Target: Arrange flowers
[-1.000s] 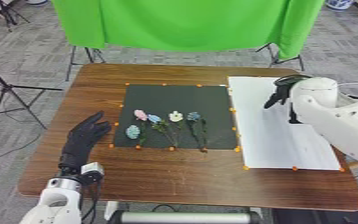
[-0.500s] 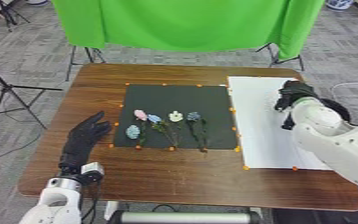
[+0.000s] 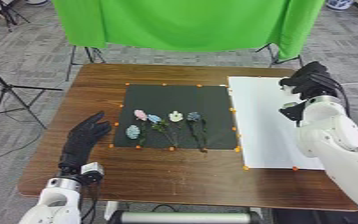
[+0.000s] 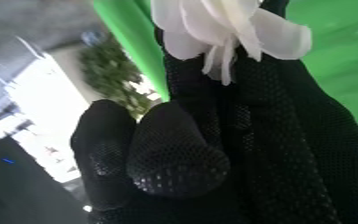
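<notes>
A white rectangular sheet (image 3: 266, 131) lies beside the black-gloved right hand (image 3: 316, 83), a black square mat (image 3: 177, 98) farther left. The black-gloved left hand (image 3: 86, 137) rests, fingers loosely extended. The right's curled fingers hold a white-petalled flower (image 4: 213, 25) at their tips; uneven pinching might twist it, hard squeezing crush it.

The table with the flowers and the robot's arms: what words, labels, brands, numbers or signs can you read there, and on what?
None that can be read.
Brown wooden table, black mat, white sheet: no text.
Flowers on the mat, white flower at the right hand: no text.
White right arm: any marks are too small to read.
</notes>
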`<control>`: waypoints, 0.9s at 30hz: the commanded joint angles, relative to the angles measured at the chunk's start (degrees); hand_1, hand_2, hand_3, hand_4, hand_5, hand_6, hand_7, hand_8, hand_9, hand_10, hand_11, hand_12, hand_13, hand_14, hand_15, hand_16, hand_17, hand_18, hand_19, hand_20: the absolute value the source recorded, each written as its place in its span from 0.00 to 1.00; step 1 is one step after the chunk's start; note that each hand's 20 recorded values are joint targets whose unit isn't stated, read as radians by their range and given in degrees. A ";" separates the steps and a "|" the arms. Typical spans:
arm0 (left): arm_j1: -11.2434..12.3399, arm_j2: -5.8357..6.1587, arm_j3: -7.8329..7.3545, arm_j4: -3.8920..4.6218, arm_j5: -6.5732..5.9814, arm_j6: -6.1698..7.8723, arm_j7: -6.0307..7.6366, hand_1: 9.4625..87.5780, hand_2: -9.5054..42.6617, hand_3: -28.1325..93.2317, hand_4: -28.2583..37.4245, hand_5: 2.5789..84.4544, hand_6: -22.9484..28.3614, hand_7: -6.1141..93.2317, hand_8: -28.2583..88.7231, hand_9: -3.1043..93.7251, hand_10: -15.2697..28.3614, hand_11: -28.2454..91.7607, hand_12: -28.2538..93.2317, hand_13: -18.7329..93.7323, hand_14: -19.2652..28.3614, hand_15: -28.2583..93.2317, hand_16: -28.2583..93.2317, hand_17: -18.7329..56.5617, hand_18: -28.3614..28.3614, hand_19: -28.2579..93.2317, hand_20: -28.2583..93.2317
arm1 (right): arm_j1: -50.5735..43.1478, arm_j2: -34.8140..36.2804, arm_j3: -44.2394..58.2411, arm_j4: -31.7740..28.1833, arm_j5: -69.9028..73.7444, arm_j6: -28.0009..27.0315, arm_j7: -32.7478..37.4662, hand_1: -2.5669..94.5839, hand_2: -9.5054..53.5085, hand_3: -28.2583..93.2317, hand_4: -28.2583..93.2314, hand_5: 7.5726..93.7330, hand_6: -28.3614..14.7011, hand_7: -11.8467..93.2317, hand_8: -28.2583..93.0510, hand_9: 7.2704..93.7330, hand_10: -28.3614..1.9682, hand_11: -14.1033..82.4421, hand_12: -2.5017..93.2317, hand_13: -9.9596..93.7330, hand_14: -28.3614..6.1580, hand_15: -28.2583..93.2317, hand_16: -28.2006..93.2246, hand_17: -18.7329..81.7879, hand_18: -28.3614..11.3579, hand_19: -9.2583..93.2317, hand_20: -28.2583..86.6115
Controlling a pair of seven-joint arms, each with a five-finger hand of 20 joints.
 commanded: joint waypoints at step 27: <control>1.75 -0.70 0.23 0.18 0.61 -0.90 -1.14 0.21 0.02 0.83 0.09 0.49 0.45 0.19 0.18 0.50 0.64 0.37 0.31 0.51 0.74 0.35 0.23 0.35 0.71 0.27 0.37 | -1.64 -4.43 -18.34 -7.06 -26.47 -8.74 -7.84 0.62 0.00 0.76 0.05 0.84 0.71 0.34 0.25 0.92 0.57 0.23 0.37 0.98 0.80 0.79 0.47 0.85 0.34 1.00 0.79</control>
